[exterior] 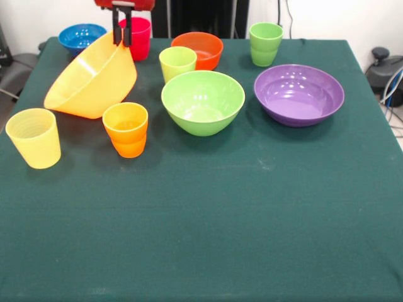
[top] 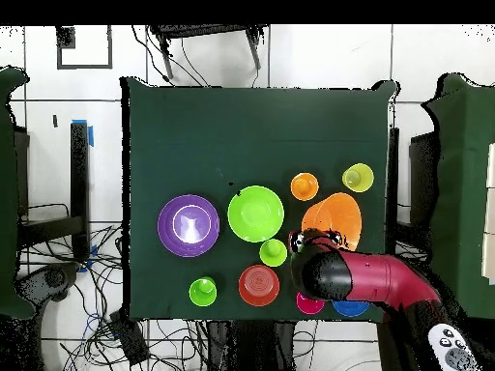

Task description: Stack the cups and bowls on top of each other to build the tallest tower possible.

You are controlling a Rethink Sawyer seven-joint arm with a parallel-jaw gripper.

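The near half of the green table (exterior: 208,239) lay bare in the front view, open for moving; all ten pieces crowded the far half, toward the pedestal.

The gripper (exterior: 123,34) hung at the far left in the front view. Its dark fingers (exterior: 117,33) pinched the raised far rim of the yellow-orange bowl (exterior: 91,78), which sat tipped, its mouth facing the front camera and its lower rim clear above the cloth. In the overhead view the arm (top: 377,280) reached across the blue bowl (top: 350,309).

- red-pink cup (exterior: 140,38) just behind the tipped bowl, blue bowl (exterior: 82,36) at the far left corner.
- pale yellow cup (exterior: 34,138) near the left edge; orange cup (exterior: 126,129) just beside the tipped bowl, stepped waist showing.
- lime green bowl (exterior: 203,100) mid-table, upright; lime-yellow cup (exterior: 177,63) just behind it, small orange bowl (exterior: 198,49) behind that.
- purple bowl (exterior: 299,94) to the right, wide and shallow, with bare cloth up to the right edge.
- green cup (exterior: 266,43) near the far edge, stepped.
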